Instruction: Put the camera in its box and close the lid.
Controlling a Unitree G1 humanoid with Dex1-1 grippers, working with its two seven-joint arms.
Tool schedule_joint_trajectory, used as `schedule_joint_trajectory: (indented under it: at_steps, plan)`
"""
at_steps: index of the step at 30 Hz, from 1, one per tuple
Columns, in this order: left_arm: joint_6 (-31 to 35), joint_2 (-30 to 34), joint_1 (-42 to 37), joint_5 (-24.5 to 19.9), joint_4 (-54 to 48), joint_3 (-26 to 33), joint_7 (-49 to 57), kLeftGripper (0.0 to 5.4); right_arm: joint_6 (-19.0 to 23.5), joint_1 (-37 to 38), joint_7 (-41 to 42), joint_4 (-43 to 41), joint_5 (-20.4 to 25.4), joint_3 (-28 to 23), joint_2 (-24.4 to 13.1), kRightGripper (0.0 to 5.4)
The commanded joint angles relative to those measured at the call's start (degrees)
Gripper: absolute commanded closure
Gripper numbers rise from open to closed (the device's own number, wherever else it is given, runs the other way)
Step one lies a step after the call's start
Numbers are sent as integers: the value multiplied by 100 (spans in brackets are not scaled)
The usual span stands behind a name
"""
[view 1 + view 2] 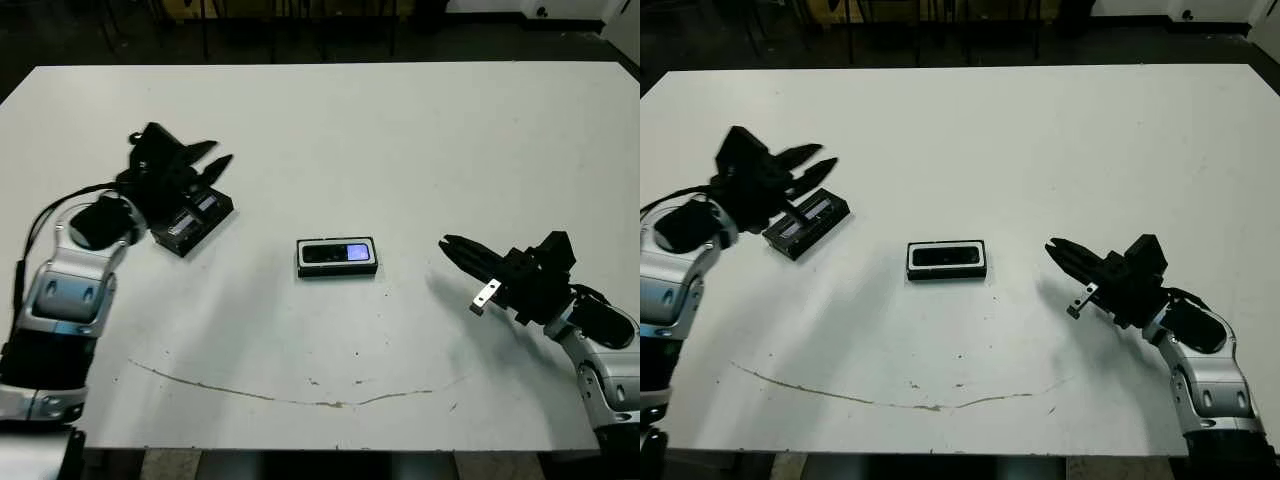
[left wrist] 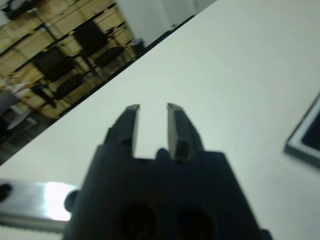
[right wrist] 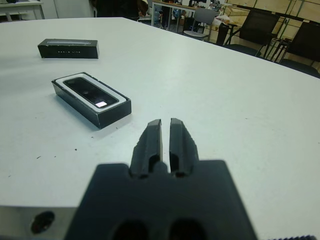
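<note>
1. Far to the left of the box (image 1: 337,257): left gripper (image 1: 203,164), fingers a little apart, nothing between them. Poised over the far end of the lid (image 1: 193,220), not closed on it.
2. Lid itself: flat on the table (image 1: 400,130), well left of the box and slightly farther back, set at an angle, pale window strip up. Untouched by either gripper, as far as can be seen.
3. At table centre: the box, black walls, white lining, open. Camera (image 3: 93,93) already lying inside it, filling the tray, small bluish panel lit at one end.
4. Well to the right of the box and nearer the robot: right gripper (image 3: 165,131), fingers almost together with only a thin slit between, holding nothing, tips aimed toward the box.
5. Judged step: first half done, camera boxed; lid still to be fetched and fitted.
6. Next move probably calls for: lowering the left gripper onto the lid, pinching across its short width, carrying it right to the box, turning it to match the box's long axis, then setting it down squarely. Risk: a skewed lid catching on a wall, or the light box sliding; the right gripper could steady it.
</note>
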Motion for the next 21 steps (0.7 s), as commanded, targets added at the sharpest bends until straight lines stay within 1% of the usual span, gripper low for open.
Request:
schedule_joint_trajectory:
  at_steps: [1, 2, 3, 5, 7, 9, 11, 12, 16, 19, 21]
  plan:
    - [38, 344, 95, 86, 351, -20, -240, 332, 83, 37, 1, -12, -14, 4, -10, 540]
    - [117, 415, 69, 61, 463, -39, -352, 314, 57, 14, 76, 44, 36, 2, 2, 540]
    - [206, 479, 46, 21, 581, -58, -488, 295, 59, 14, 47, 35, -5, 11, -7, 540]
    - [374, 561, 4, -59, 778, -94, -737, 255, 159, 33, -23, -34, -44, 20, -30, 540]
    - [435, 604, -26, -50, 952, -155, -911, 219, 8, 32, -7, 7, -79, 18, -14, 540]
    - [591, 571, -99, -67, 1129, -205, -1036, 183, -164, 6, 71, 119, -56, 9, 25, 540]
    - [679, 512, -181, -97, 1320, -243, -1125, 146, -194, -16, 120, 199, -14, 12, 42, 540]
    - [674, 489, -213, -126, 1413, -249, -1177, 127, -142, -24, 131, 218, 29, 7, 55, 540]
    - [1182, 333, -416, -451, 1732, -183, -1338, 51, -198, -60, 145, 298, -25, 13, 53, 540]
    - [1048, 280, -525, -551, 2097, -186, -1462, 1, -300, -108, 255, 450, 46, -19, 86, 540]
    - [925, 236, -568, -557, 2303, -176, -1442, 1, -330, -127, 304, 534, 77, -32, 100, 540]
